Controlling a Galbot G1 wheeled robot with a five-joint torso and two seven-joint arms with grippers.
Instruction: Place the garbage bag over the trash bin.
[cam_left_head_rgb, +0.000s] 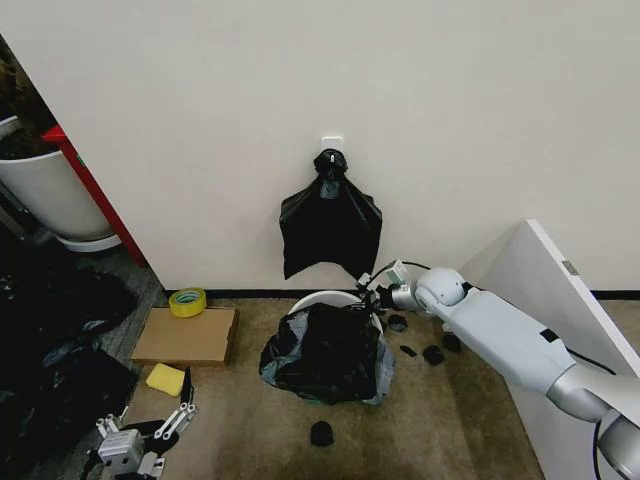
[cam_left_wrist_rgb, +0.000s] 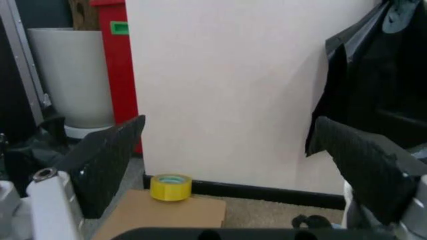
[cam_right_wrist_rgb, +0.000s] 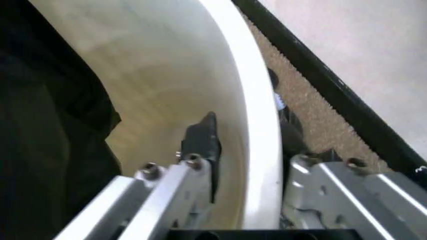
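My right gripper (cam_right_wrist_rgb: 247, 170) is straddling the rim of the trash bin (cam_right_wrist_rgb: 263, 135), one finger (cam_right_wrist_rgb: 200, 145) sitting inside the bin and the other outside, against the wall of the bin; whether it is actually pinching the rim I cannot tell. In the head view I am seeing that gripper (cam_left_head_rgb: 372, 283) reaching in from the right to the back edge of the bin (cam_left_head_rgb: 330, 297), close to the wall. The garbage bag (cam_left_head_rgb: 325, 355) is lying draped over the front of the bin, crinkled and bunched, with the back rim showing bare and white. My left gripper (cam_left_head_rgb: 150, 430) is hanging low at the left, its fingers (cam_left_wrist_rgb: 107, 160) spread wide and holding nothing, pointing toward a roll of yellow tape (cam_left_wrist_rgb: 171, 187) on a flat piece of cardboard (cam_left_head_rgb: 187, 335). A knotted black bag (cam_left_head_rgb: 330, 225) is hanging on the wall above the bin.
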